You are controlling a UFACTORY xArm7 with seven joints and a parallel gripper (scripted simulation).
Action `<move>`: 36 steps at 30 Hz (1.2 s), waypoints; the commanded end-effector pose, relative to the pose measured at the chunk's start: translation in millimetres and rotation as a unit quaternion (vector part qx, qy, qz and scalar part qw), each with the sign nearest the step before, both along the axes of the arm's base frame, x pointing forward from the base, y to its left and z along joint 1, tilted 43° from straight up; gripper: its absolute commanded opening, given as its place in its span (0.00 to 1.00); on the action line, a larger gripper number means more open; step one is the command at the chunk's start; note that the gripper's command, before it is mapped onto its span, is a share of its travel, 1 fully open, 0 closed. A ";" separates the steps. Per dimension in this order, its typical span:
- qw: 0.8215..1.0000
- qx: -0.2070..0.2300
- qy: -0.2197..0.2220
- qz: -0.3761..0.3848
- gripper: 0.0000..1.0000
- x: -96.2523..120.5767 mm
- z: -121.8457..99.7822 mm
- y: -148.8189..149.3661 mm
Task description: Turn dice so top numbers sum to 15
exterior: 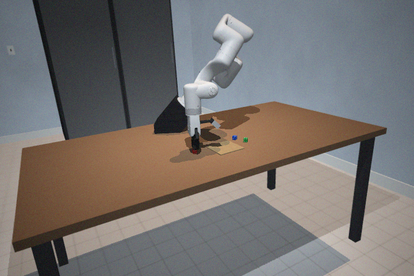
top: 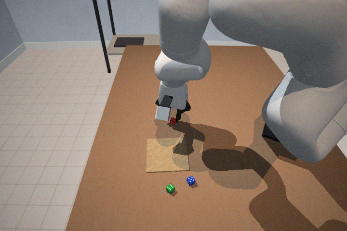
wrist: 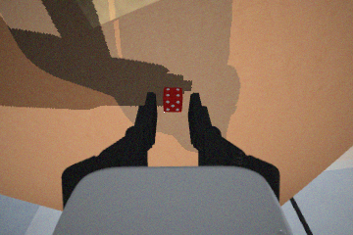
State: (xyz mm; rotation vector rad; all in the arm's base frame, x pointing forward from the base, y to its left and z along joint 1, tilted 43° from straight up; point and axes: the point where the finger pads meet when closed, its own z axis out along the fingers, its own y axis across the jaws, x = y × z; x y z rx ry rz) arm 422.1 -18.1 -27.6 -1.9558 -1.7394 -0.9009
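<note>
gripper fingers are held partly open around the red die, ungripped at centre of the top view, while the mat, green die and blue die are seen lower down there.

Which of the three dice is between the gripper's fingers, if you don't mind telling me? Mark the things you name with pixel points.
The red die (top: 172, 121) (exterior: 194, 152) (wrist: 173, 100); the blue (top: 191, 180) (exterior: 234, 137) and green (top: 170, 188) (exterior: 245, 140) ones lie beyond the mat (top: 163, 158) (exterior: 227, 148).

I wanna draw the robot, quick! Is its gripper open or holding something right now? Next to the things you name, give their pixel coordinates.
Gripper (top: 172, 120) (exterior: 195, 150) (wrist: 173, 104): partly open, holding nothing; the red die (top: 173, 121) (exterior: 194, 152) (wrist: 173, 100) sits between its fingers, with gaps.
</note>
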 end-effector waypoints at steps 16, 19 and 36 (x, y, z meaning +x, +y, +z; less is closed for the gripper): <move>1.000 -0.001 -0.001 -0.002 0.36 1.9 -3.2 1.2; 1.000 -0.001 -0.001 -0.002 0.36 2.8 -6.1 3.8; 1.000 -0.001 -0.001 -0.002 0.36 5.9 -16.6 13.2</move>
